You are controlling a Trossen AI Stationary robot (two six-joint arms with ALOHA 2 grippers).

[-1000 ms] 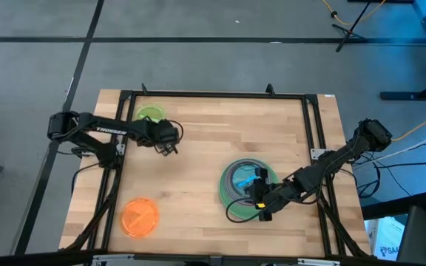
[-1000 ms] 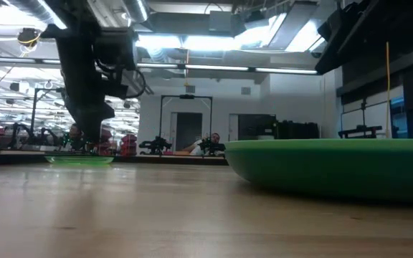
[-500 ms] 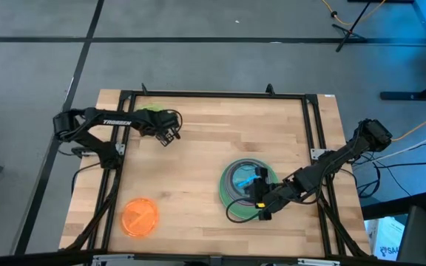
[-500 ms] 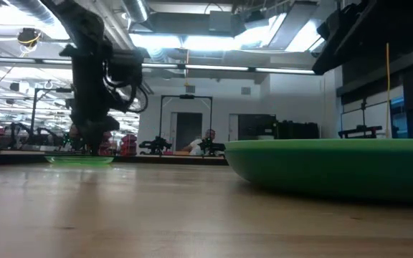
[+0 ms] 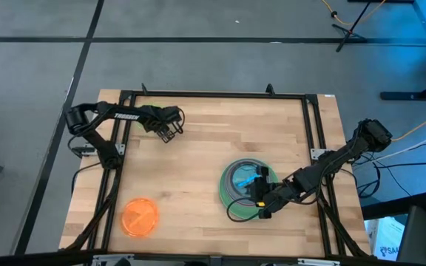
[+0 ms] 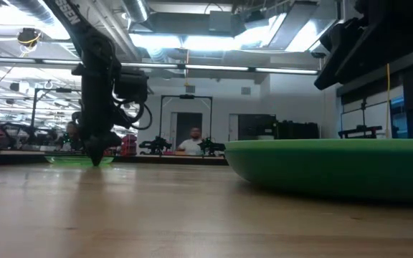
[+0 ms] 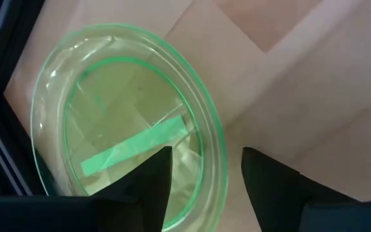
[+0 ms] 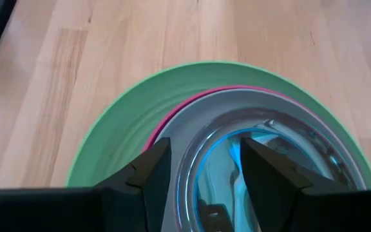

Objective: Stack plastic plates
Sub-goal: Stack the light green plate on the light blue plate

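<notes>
Lime plate [image 7: 127,122] under the left gripper [image 7: 201,171], fingers apart.
Right gripper [image 8: 201,164], fingers apart, hangs over the stack [image 5: 231,193]; orange plate [image 5: 139,216] lies apart.

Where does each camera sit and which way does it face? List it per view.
High: above, looking straight down; both arms, left gripper over lime plate, orange plate.
Low: table height, level; green stack, left arm.
Left wrist: over lime plate; own fingers.
Right wrist: over stack; own fingers.
Shared: high and right wrist show the stack.
</notes>
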